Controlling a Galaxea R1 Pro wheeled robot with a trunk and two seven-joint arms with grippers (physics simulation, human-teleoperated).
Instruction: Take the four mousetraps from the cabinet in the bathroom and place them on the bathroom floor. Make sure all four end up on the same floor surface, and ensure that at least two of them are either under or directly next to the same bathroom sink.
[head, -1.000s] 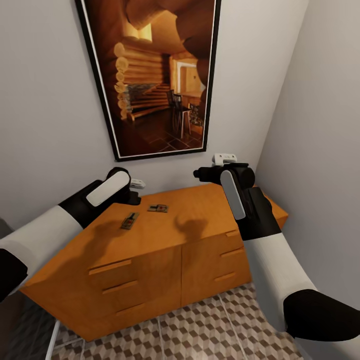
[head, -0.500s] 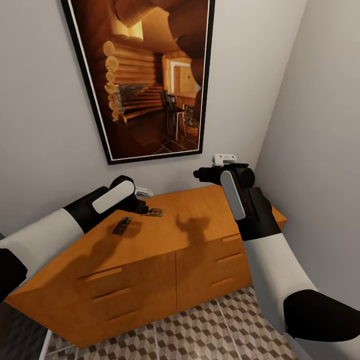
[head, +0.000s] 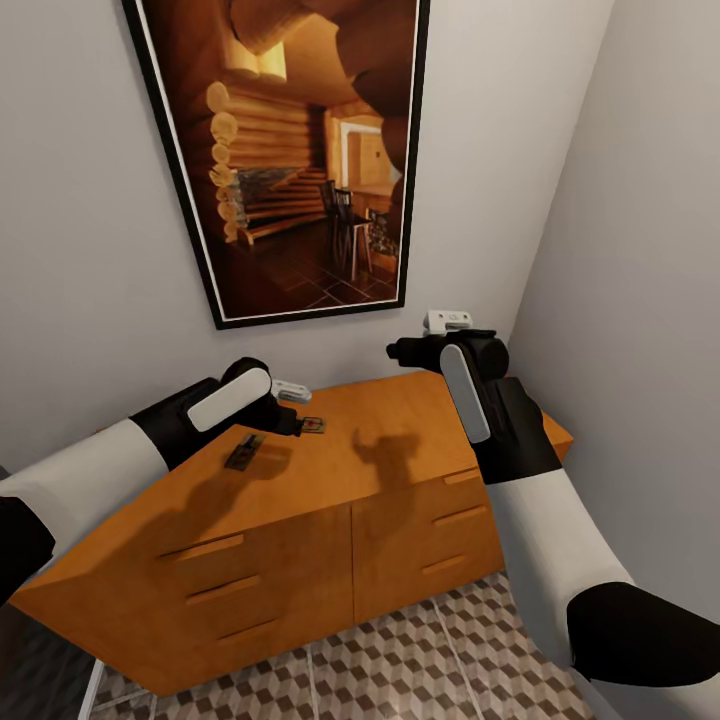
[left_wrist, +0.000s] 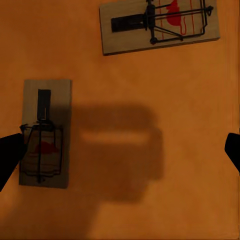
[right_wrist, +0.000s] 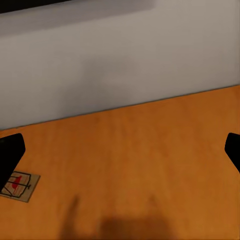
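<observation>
We see two mousetraps (left_wrist: 44, 134) (left_wrist: 159, 25) lying on the cabinet (head: 330, 470) top, none on the bathroom floor (head: 400, 660); both claws, left (left_wrist: 120, 150) and right (right_wrist: 120, 150), stand apart, empty.

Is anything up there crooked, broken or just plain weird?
Nothing looks broken or spilled. Two mousetraps lie on the cabinet top at right angles to each other rather than lined up: one runs crosswise to the other, a gap between them. The left end effector hovers open above them. The framed picture hangs straight.
</observation>
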